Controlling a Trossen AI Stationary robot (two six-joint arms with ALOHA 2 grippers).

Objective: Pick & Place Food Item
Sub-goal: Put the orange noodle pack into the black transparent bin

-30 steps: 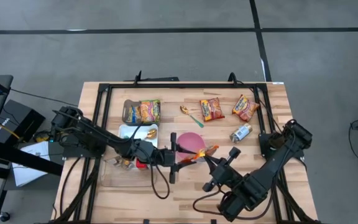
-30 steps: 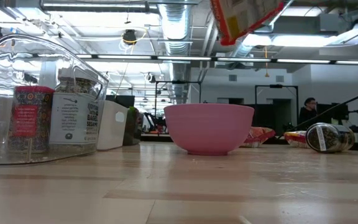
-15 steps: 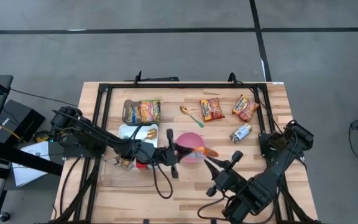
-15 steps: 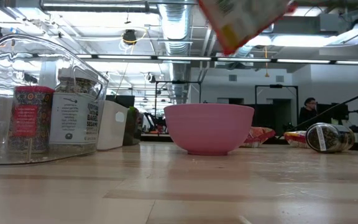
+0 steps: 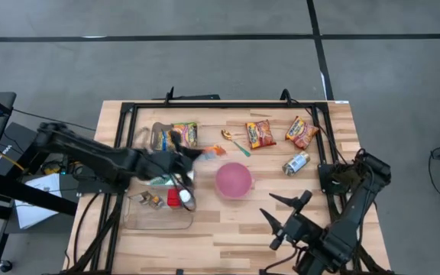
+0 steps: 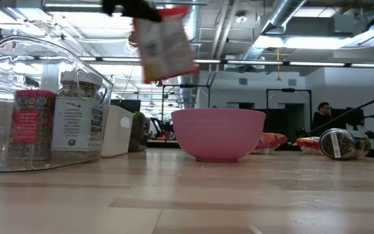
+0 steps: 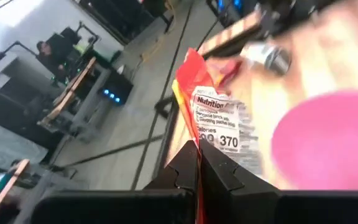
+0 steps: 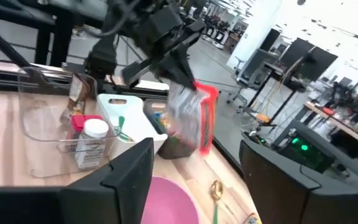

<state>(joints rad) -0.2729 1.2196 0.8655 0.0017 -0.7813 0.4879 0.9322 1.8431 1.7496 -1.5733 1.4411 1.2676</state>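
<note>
Nearest, the right hand (image 5: 285, 211) hangs with fingers spread, holding nothing. Beyond it sits the pink bowl (image 5: 233, 179). Farther left, the left hand (image 5: 180, 150) pinches the noodle packet (image 5: 208, 152) aloft, long axis dangling downward, just beside the bowl.

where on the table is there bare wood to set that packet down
Bare wood runs along the front edge of the table, between the clear bin and the right gripper, in front of the pink bowl. Crowded: the back row of noodle packets, spoon and jar. The left gripper holds the packet aloft.
</note>
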